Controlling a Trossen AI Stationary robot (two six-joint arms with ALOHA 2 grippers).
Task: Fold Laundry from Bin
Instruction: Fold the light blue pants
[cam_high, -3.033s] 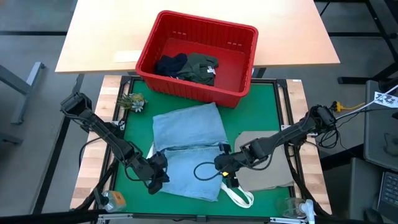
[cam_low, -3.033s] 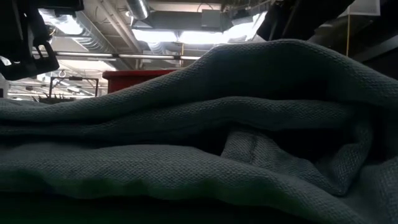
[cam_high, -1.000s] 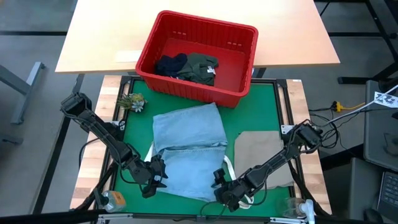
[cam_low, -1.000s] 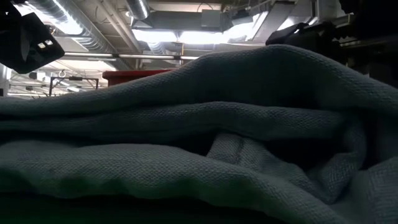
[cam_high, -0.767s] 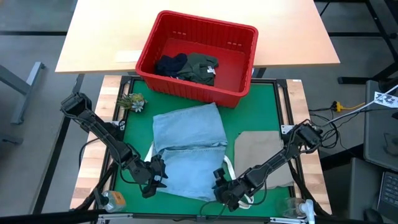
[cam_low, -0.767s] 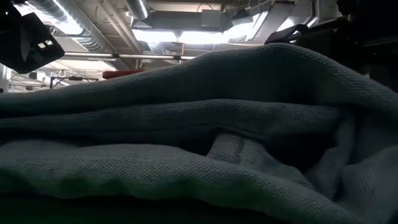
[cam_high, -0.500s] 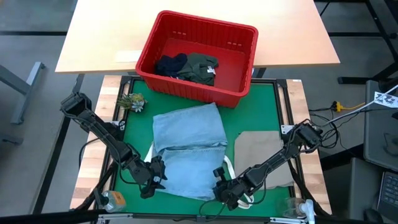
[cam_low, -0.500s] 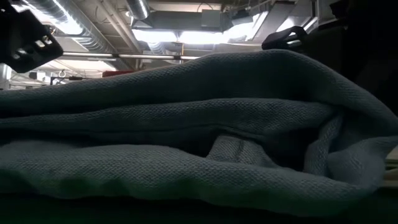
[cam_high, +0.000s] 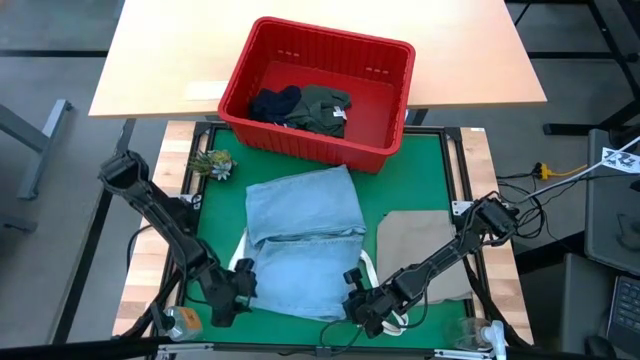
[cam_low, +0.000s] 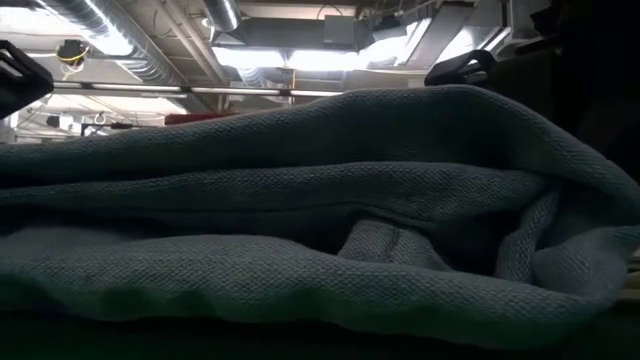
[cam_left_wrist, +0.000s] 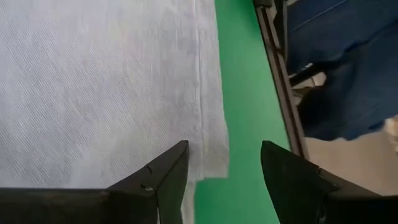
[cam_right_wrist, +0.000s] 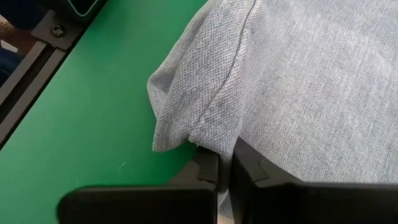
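Right wrist view is showing the right gripper (cam_right_wrist: 225, 167) pinching shut on the near corner of the light blue jeans (cam_high: 303, 245), which are lying on the green mat (cam_high: 440, 175) below the bin (cam_high: 316, 90). The left gripper (cam_left_wrist: 225, 163) is hanging half open at the opposite near corner, gripping nothing. It is probably worth closing the left before lifting, so that both corners are rising level for the fold.

Light blue jeans (cam_high: 303, 240) on green mat (cam_high: 420, 180).

We count one red bin (cam_high: 385, 62) holding two dark garments (cam_high: 305, 106), one pair of light blue jeans (cam_high: 302, 240) and one beige cloth (cam_high: 425, 245) on the green mat (cam_high: 224, 205), plus two hands.
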